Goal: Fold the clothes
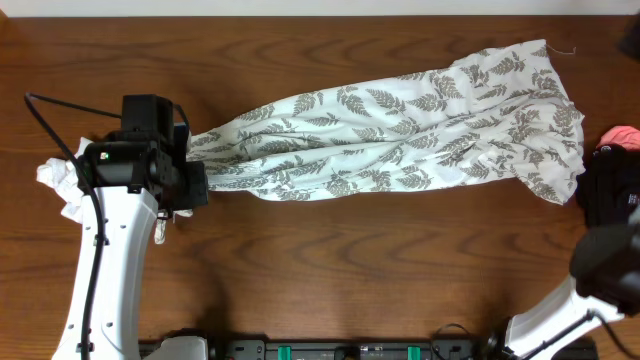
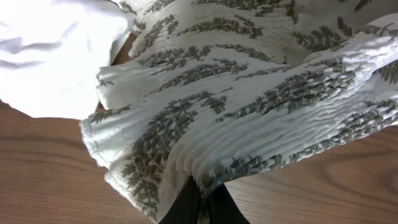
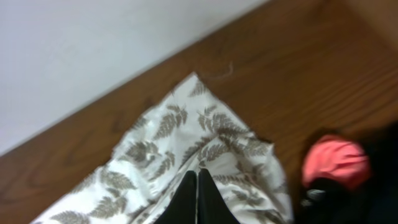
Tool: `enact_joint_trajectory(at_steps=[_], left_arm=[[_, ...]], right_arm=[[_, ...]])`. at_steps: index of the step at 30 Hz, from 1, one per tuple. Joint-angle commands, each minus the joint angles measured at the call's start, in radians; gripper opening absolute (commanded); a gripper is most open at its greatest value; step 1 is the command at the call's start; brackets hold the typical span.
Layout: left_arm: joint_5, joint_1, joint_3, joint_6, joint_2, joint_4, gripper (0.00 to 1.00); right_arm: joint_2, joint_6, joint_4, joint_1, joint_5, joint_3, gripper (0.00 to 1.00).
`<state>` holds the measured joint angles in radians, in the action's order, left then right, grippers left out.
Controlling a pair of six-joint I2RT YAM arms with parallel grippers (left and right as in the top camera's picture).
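Note:
The cream-white garment with grey-green fern leaves (image 1: 400, 130) lies stretched across the table from left to far right. My left gripper (image 1: 187, 160) is shut on its bunched left end, with fabric pinched between the fingers in the left wrist view (image 2: 202, 194). The fern fabric (image 2: 249, 93) fans out from the jaws. A plain white garment (image 1: 58, 180) lies crumpled behind the left arm and also shows in the left wrist view (image 2: 50, 50). My right gripper (image 3: 198, 175) is shut, its fingers together above the fern garment's right corner (image 3: 186, 137). A black garment (image 1: 608, 190) lies at the right edge.
A pink-red cloth (image 1: 620, 137) sits on the black garment; it also shows in the right wrist view (image 3: 333, 162). The right arm (image 1: 600, 265) stands at the lower right. A white wall borders the table's far edge (image 3: 93, 56). Bare wood shows in front of the garment.

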<state>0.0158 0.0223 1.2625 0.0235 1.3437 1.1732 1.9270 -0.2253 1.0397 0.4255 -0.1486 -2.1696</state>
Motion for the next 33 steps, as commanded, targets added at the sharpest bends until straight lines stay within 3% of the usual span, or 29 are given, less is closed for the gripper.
enact_joint_trajectory(at_steps=[1, 3, 6, 10, 15, 22, 25, 26, 28, 30, 33], left_arm=[[-0.009, 0.001, -0.002, 0.004, 0.002, -0.01, 0.06], [-0.009, 0.001, -0.002, 0.004, 0.002, -0.015, 0.06], [-0.009, 0.001, -0.002, 0.004, 0.002, -0.014, 0.06], [-0.009, 0.0, -0.002, 0.004, 0.002, -0.014, 0.06], [-0.009, 0.001, -0.002, 0.004, 0.002, -0.016, 0.06], [-0.009, 0.0, -0.002, 0.005, 0.002, -0.014, 0.06], [-0.009, 0.0, -0.002, 0.005, 0.002, -0.015, 0.06], [-0.009, 0.0, -0.002, 0.005, 0.002, -0.015, 0.06], [-0.009, 0.0, -0.002, 0.004, 0.002, -0.015, 0.06], [-0.009, 0.0, -0.002, 0.005, 0.002, -0.015, 0.06], [-0.009, 0.0, -0.002, 0.004, 0.002, -0.015, 0.06]], right_arm=[[0.033, 0.048, 0.071, -0.012, -0.021, 0.027, 0.22], [0.059, 0.053, 0.117, -0.014, -0.001, 0.058, 0.44], [0.103, 0.071, 0.161, -0.012, 0.002, 0.129, 0.55], [0.141, 0.085, 0.147, -0.01, 0.002, 0.27, 0.63], [0.146, 0.063, 0.013, -0.006, 0.002, 0.451, 0.73], [0.146, -0.132, -0.243, -0.006, 0.091, 0.629, 0.75], [0.146, -0.154, -0.32, -0.006, 0.092, 0.675, 0.66], [0.146, -0.156, -0.331, -0.005, 0.092, 0.682, 0.56], [0.146, -0.156, -0.338, -0.005, 0.094, 0.681, 0.21], [0.131, -0.15, -0.328, -0.004, 0.092, 0.66, 0.02], [0.081, -0.112, -0.29, -0.004, 0.088, 0.6, 0.01]])
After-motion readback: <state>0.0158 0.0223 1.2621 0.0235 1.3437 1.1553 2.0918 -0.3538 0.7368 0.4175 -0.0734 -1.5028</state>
